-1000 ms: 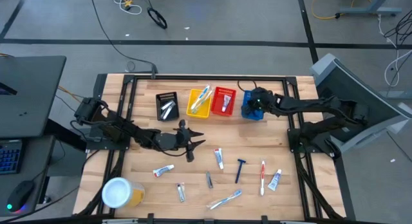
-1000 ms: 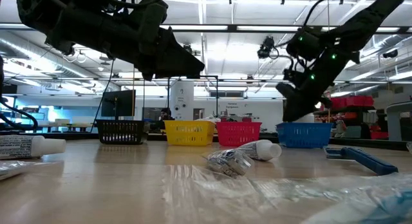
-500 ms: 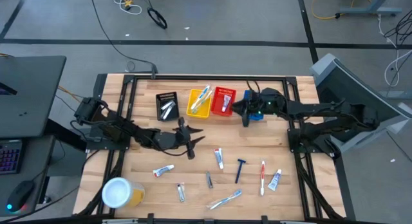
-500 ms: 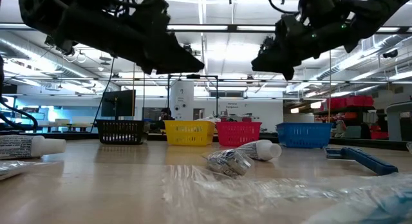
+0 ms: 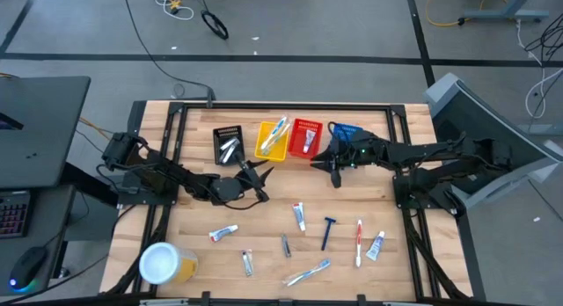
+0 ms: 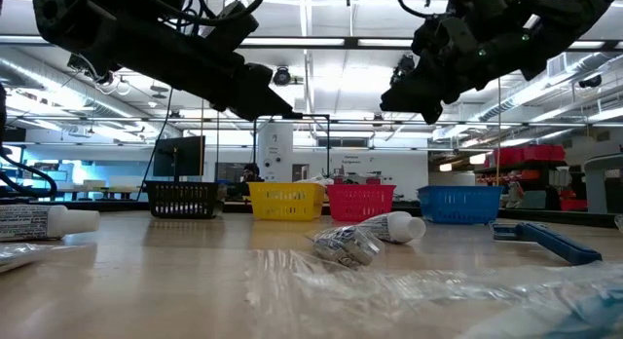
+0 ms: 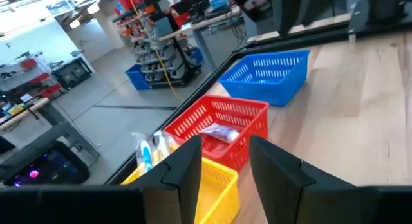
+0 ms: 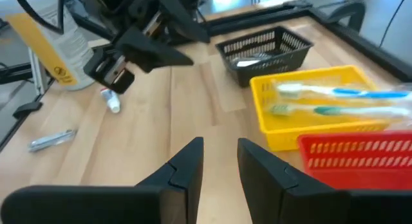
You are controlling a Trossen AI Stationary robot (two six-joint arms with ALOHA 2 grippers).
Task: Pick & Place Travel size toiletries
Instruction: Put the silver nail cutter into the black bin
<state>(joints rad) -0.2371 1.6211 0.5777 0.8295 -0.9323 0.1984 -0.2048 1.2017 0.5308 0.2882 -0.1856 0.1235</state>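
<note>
Both hands held empty above the table (image 5: 193, 240).
The left hand (image 5: 256, 178) and right hand (image 5: 332, 164), fingers parted, are seen mid-frame below the baskets; toiletries (image 5: 300, 215) lie lower.

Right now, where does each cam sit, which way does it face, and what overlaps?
High: overhead, straight down on the table; both arms, left gripper, right gripper.
Low: tabletop height, level across to the four baskets; both arms overhead.
Left wrist: past its own open fingers at red basket, blue basket.
Right wrist: past its own open fingers at yellow basket, black basket, plus the left gripper.
Shared: both wrist views show the red and yellow baskets.
</note>
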